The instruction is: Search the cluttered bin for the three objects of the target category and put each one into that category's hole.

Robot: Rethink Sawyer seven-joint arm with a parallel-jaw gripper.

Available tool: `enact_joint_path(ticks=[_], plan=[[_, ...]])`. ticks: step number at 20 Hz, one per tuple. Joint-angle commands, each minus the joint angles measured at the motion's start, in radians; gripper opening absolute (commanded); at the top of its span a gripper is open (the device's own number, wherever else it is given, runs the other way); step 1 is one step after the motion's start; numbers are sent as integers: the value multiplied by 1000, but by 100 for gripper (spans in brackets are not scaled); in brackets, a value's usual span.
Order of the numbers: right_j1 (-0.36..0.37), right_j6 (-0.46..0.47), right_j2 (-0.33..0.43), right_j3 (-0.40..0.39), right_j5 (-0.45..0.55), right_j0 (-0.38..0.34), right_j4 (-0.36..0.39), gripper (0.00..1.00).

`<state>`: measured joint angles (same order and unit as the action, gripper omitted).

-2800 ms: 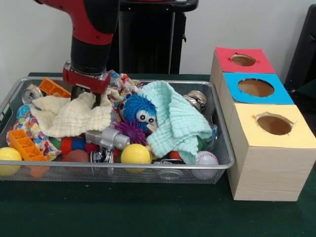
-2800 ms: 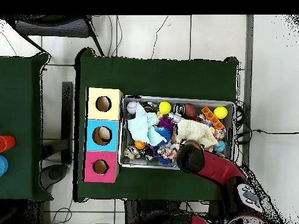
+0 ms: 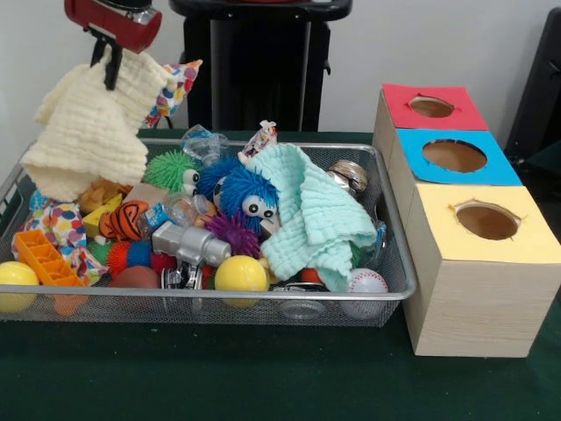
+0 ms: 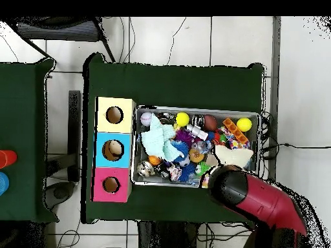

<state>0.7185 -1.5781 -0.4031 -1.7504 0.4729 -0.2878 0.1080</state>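
Observation:
My gripper [image 3: 110, 63] hangs high above the left end of the bin [image 3: 219, 298], shut on a cream cloth [image 3: 92, 132] that dangles from it. A confetti-print cloth [image 3: 175, 88] hangs lifted beside the cream one. A crumpled see-through plastic piece [image 3: 203, 140] lies at the bin's back, and another seems to lie by the tiger toy [image 3: 180, 210]. The round hole in the red-topped box [image 3: 431, 107] is empty at the far right. In the overhead view the arm [image 4: 236, 188] hides the gripper, and the cream cloth [image 4: 233, 155] and the red hole [image 4: 111, 185] show.
The bin holds a mint cloth [image 3: 316, 215], a blue furry toy [image 3: 247, 193], a green spiky ball [image 3: 168, 167], yellow balls [image 3: 240, 274], an orange brick [image 3: 48, 259], a baseball [image 3: 368, 282] and a metal can [image 3: 349, 175]. Blue-topped [image 3: 454, 156] and yellow-topped [image 3: 487, 221] boxes stand nearer.
The gripper has risen and moved left in the front view, lifting the cream cloth out of the bin. This uncovered the green spiky ball, the tiger toy and clear plastic.

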Motion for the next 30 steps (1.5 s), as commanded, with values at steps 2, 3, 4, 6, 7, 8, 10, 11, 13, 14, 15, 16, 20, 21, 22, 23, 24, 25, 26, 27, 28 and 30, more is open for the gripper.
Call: enact_joint_path(ticks=[2, 3, 4, 6, 7, 8, 10, 11, 13, 14, 15, 16, 20, 21, 22, 23, 24, 25, 26, 27, 28, 30], plan=[[-102, -50, 100, 29, -24, -47, 64, 0], [-112, -56, 106, 25, -41, -49, 62, 0], [-117, -58, 109, 25, -46, -50, 62, 0], [-134, -63, 116, 25, -59, -52, 60, 0], [-145, -65, 119, 34, -50, -51, 55, 0], [-154, -70, 122, 31, -61, -51, 53, 0], [-167, -78, 126, 23, -78, -52, 49, 0], [-169, -80, 128, 18, -82, -53, 47, 0], [-175, -84, 133, 12, -91, -52, 43, 0], [-175, -83, 135, 10, -95, -53, 43, 0], [-172, -77, 143, 3, -109, -58, 46, 0], [-170, -75, 149, -1, -119, -61, 46, 0], [-166, -69, 172, -12, -148, -76, 45, 0], [-167, -75, 175, -15, -162, -78, 43, 0], [-166, -79, 177, -16, -172, -80, 43, 0], [-165, -88, 180, -19, -197, -82, 42, 0], [-166, -92, 181, -18, -208, -83, 43, 0], [-167, -92, 179, -14, -211, -82, 44, 0], [-169, -92, 179, -10, -211, -82, 43, 0], [-171, -82, 182, 2, -204, -85, 45, 0], [-173, -81, 178, 9, -195, -84, 42, 0], [-172, -75, 181, 20, -187, -90, 39, 0]])
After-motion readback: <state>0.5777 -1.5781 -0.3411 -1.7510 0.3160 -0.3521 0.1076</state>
